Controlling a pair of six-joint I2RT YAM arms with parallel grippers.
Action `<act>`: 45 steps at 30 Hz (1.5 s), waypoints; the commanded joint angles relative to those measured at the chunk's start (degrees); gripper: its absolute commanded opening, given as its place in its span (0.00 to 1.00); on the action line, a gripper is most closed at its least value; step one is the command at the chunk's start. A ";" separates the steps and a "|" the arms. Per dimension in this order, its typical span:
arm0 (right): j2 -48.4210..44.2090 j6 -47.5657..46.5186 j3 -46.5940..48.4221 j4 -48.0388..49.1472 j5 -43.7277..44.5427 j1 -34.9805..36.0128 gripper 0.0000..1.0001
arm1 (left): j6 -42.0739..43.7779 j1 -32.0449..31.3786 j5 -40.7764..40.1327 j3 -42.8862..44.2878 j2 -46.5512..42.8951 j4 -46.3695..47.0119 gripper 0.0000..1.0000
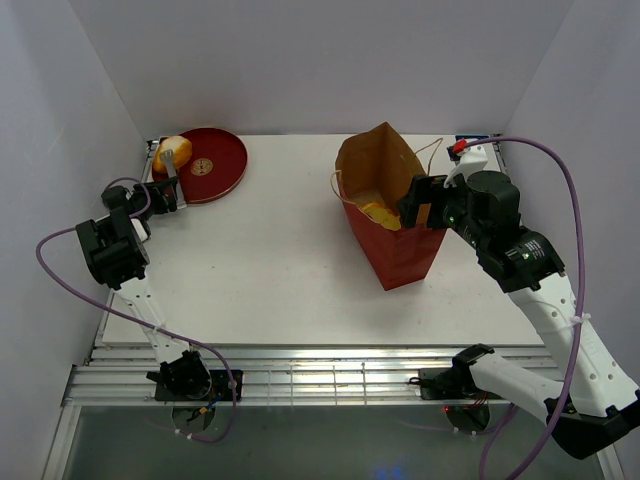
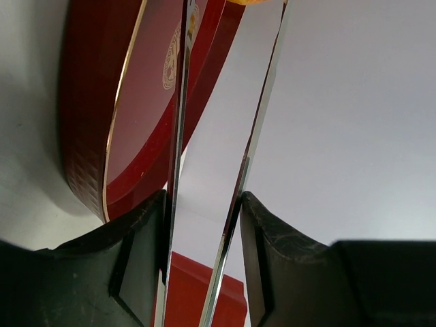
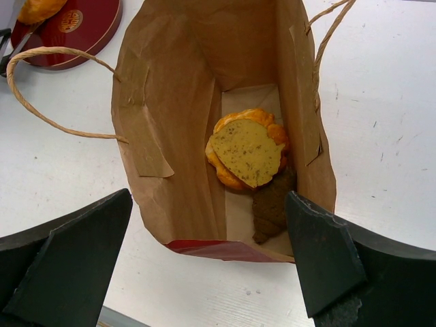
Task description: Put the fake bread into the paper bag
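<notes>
The paper bag (image 1: 395, 235) stands open at centre right. In the right wrist view it (image 3: 170, 102) holds an orange ridged bun (image 3: 255, 116), a yellow-brown piece (image 3: 246, 151) lying on the bun, and a dark brown piece (image 3: 270, 204). My right gripper (image 1: 425, 200) is open and empty over the bag's mouth (image 3: 210, 196). My left gripper (image 1: 168, 195) is shut on metal tongs (image 2: 178, 136). The tongs (image 1: 172, 170) reach the golden oval roll (image 1: 172, 150) at the left rim of the red plate (image 1: 215, 165). I cannot tell whether they pinch the roll.
The red plate (image 2: 143, 102) sits at the table's back left corner, close to the left wall. The bag's string handles (image 3: 48, 88) hang out on both sides. White walls enclose the table on three sides.
</notes>
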 commanded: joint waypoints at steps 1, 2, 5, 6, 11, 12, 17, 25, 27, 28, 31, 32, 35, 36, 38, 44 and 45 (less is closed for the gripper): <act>-0.82 0.30 0.83 2.12 -0.30 0.40 0.98 | -0.07 -0.50 0.08 -0.09 -4.51 1.35 0.30; -0.90 0.21 0.83 2.04 -0.30 0.40 0.98 | -0.07 -0.59 0.17 -0.44 -4.95 1.52 0.30; -1.25 0.21 0.91 2.03 -0.38 0.40 0.98 | -0.16 -0.94 0.35 -0.88 -6.79 2.14 0.27; -1.34 0.21 0.92 2.03 -0.30 0.32 0.98 | -0.25 -1.03 0.35 -1.14 -7.24 2.31 0.26; -2.05 0.21 1.27 1.60 -0.21 0.32 0.98 | -0.77 -2.08 0.61 -0.36 -10.13 3.10 0.23; -2.13 0.21 1.35 1.51 -0.21 0.40 0.98 | -0.77 -2.43 0.61 -0.01 -10.58 3.11 0.23; -2.49 0.21 1.62 1.07 0.23 0.32 0.98 | -0.77 -3.49 0.78 -0.79 -14.35 3.54 0.20; -2.93 0.30 1.62 0.98 0.23 0.40 0.98 | -0.78 -7.00 1.93 -5.89 -25.32 7.15 0.19; -3.10 0.30 1.62 0.98 0.23 0.32 0.98 | -0.16 -8.75 2.19 -6.68 -27.71 7.24 0.19; -3.02 0.30 1.53 1.07 0.15 0.40 0.98 | 0.28 -9.46 2.28 -6.86 -28.94 7.24 0.18; -3.10 0.30 1.36 1.24 0.32 0.40 0.98 | 1.42 -12.71 3.06 -7.91 -33.86 7.24 0.18; -3.10 0.30 1.35 1.24 0.41 0.40 0.98 | 2.29 -13.59 3.24 -8.26 -36.31 7.24 0.18; -3.28 0.21 1.09 1.51 0.76 0.40 0.98 | 3.44 -17.11 3.07 -10.19 -40.45 7.24 0.18; -3.19 0.21 1.09 1.59 0.93 0.40 0.98 | 3.97 -18.68 3.33 -10.63 -42.90 7.24 0.18; -3.19 -0.05 1.18 1.59 1.46 0.40 0.98 | 4.67 -20.27 4.03 -12.04 -45.46 7.24 0.18; -2.75 -0.66 1.35 1.33 6.20 0.40 0.98 | 6.87 -26.42 6.14 -16.08 -56.19 6.27 0.18; -2.58 -0.84 1.44 1.33 6.56 0.40 0.98 | 7.05 -28.87 6.23 -16.52 -57.50 6.10 0.18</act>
